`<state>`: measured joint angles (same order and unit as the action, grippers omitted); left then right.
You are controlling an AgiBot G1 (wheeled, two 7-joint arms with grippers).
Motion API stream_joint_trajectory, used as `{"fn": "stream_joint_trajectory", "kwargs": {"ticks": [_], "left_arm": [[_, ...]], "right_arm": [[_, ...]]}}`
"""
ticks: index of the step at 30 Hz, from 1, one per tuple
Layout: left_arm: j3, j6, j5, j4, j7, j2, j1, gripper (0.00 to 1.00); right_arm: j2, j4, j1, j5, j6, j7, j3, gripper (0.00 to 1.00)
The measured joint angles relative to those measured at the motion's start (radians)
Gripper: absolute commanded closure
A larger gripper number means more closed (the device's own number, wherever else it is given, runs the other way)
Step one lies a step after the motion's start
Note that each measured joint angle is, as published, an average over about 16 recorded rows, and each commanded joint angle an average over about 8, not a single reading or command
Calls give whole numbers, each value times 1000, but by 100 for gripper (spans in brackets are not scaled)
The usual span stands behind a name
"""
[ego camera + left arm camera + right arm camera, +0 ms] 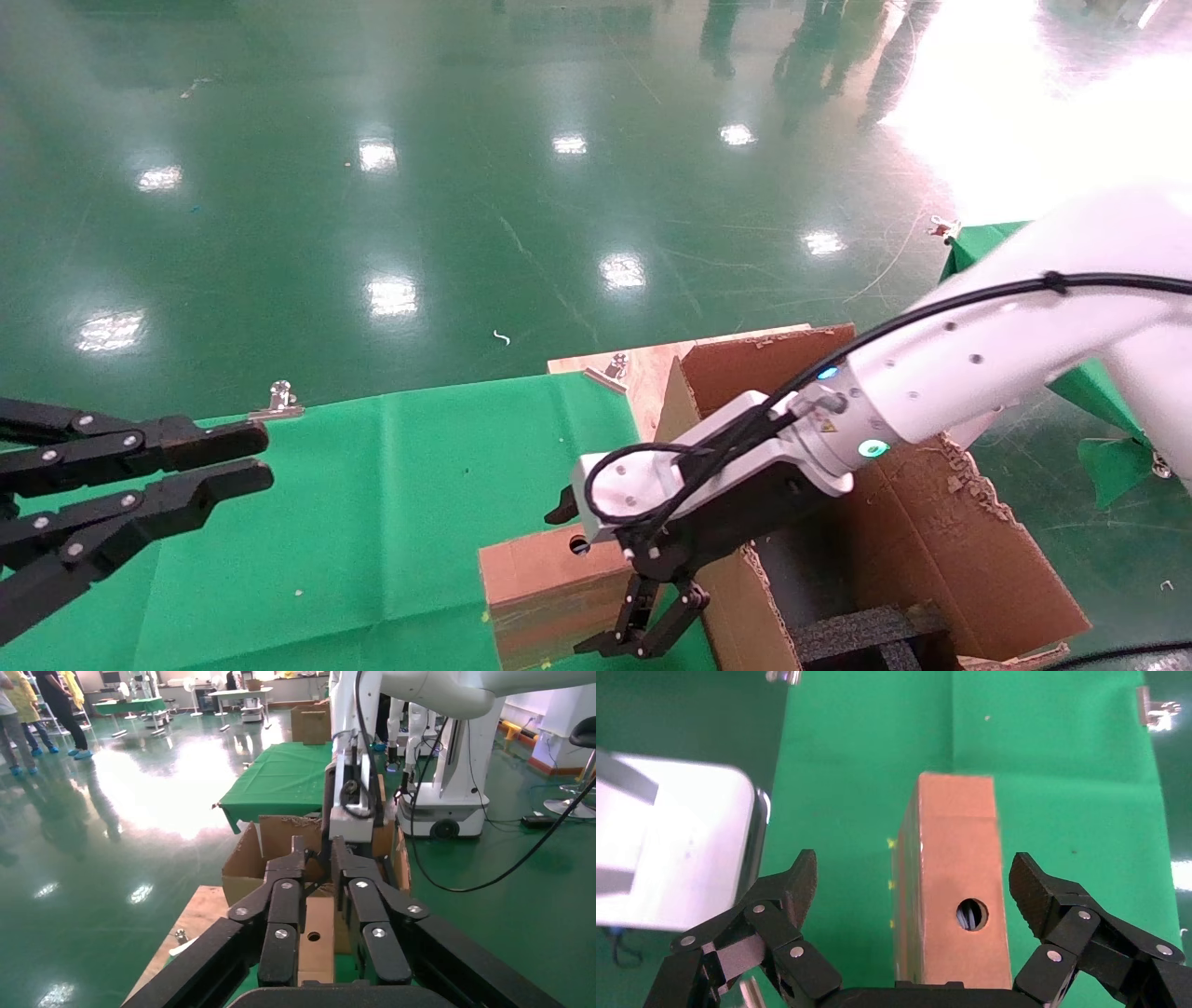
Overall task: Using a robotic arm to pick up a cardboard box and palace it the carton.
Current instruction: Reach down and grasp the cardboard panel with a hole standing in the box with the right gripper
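Note:
The small brown cardboard box (540,582) stands on the green cloth at the front, its round hole facing up, right beside the carton's near wall. My right gripper (619,648), on the white arm (968,363), is open and low over the box's right end. In the right wrist view the box (954,874) lies between the spread jaws of the right gripper (914,864), with a gap on each side. The large carton (931,540) stands open at the right with black foam (866,634) inside. My left gripper (268,455) hangs at the far left, empty and slightly open.
The green cloth (372,522) covers the table. Metal clips (279,401) hold its far edge. A wooden board (643,368) shows behind the carton. The shiny green floor lies beyond. The left wrist view shows the box (315,924) and the carton (242,867) past the left gripper (318,846).

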<state>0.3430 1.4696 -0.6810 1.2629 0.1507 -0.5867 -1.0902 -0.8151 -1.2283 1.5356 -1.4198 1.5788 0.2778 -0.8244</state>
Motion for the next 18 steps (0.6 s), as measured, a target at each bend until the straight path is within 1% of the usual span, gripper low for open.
{"fn": "stream_joint_trajectory", "kwargs": {"ticks": [8, 15, 16, 18], "left_arm": [[0, 0, 0, 0, 0, 0, 0, 100], [0, 0, 0, 0, 0, 0, 0, 100], [0, 0, 0, 0, 0, 0, 0, 95], [0, 0, 0, 0, 0, 0, 0, 70]], "right_arm": [[-69, 20, 78, -92, -7, -6, -116, 0], [-115, 41, 120, -145, -12, -15, -183, 0], [-120, 44, 124, -149, -13, -18, -191, 0], [-130, 50, 132, -158, -13, -23, -205, 0]]}}
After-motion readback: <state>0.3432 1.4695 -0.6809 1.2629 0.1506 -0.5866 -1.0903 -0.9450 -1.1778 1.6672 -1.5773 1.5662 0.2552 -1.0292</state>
